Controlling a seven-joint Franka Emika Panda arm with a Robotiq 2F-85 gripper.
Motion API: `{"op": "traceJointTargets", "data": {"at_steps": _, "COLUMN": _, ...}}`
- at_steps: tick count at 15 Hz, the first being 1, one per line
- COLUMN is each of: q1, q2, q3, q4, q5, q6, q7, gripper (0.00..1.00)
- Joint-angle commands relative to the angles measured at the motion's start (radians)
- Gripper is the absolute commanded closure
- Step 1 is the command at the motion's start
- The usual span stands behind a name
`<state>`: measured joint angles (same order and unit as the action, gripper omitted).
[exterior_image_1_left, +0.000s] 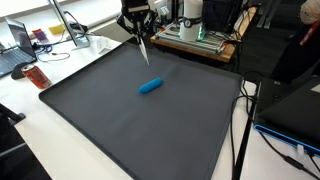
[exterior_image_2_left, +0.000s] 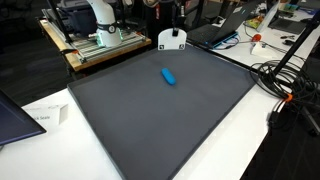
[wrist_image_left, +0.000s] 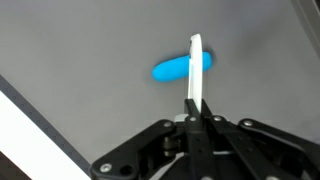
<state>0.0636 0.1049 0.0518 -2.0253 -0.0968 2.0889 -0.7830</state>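
White plate (wrist_image_left: 196, 65), flat and pale, is clamped between the closed fingers of the gripper (wrist_image_left: 197, 112) at the centre of the wrist view. In an exterior view it hangs slanting down from the gripper (exterior_image_1_left: 139, 28) at upper centre. A blue capsule-shaped object (exterior_image_1_left: 151, 86) lies near its tip on the dark mat (exterior_image_1_left: 110, 125), mid-frame.

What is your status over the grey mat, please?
Gripper shut on flat white plate, held above the mat. Blue cylinder lying on mat near plate's tip, a gap between them. Nothing between them.
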Motion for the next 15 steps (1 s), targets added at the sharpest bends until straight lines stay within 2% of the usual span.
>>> {"op": "traceJointTargets", "data": {"at_steps": 1, "q1": -0.008, "q2": 0.009, "q3": 0.014, "q4": 0.007, "q5": -0.007, "q6": -0.003, "q7": -0.007, "gripper": 0.96}}
{"op": "traceJointTargets", "data": {"at_steps": 4, "q1": -0.007, "q2": 0.021, "q3": 0.017, "q4": 0.017, "q5": -0.011, "q6": -0.005, "q7": -0.016, "gripper": 0.96}}
{"op": "traceJointTargets", "data": {"at_steps": 5, "q1": -0.004, "q2": 0.044, "q3": 0.016, "q4": 0.035, "q5": -0.039, "q6": -0.018, "q7": -0.023, "gripper": 0.99}}
{"op": "traceJointTargets", "data": {"at_steps": 9, "q1": -0.004, "q2": 0.131, "q3": 0.014, "q4": 0.082, "q5": -0.085, "q6": -0.027, "q7": -0.015, "gripper": 0.99}}
{"op": "traceJointTargets", "data": {"at_steps": 15, "q1": -0.013, "q2": 0.239, "q3": 0.029, "q4": 0.124, "q5": -0.077, "q6": 0.005, "q7": -0.054, "gripper": 0.99}}
